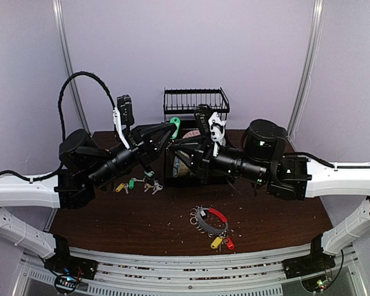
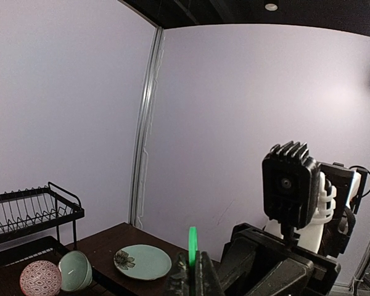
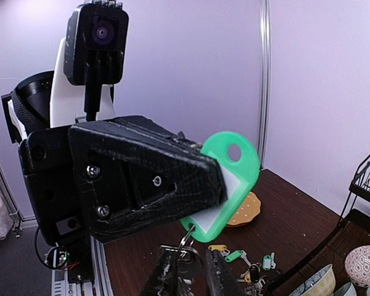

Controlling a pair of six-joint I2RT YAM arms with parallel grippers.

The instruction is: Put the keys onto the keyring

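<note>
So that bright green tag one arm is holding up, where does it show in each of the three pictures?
Top external: the green tag sits near centre, pinched by the left tool.
Left wrist: bottom centre, edge-on, a thin green sliver.
Right wrist: centre, face-on, sticking out of that tool.
Shared landmark: the black wire rack, top centre, left edge, right edge respectively.
</note>
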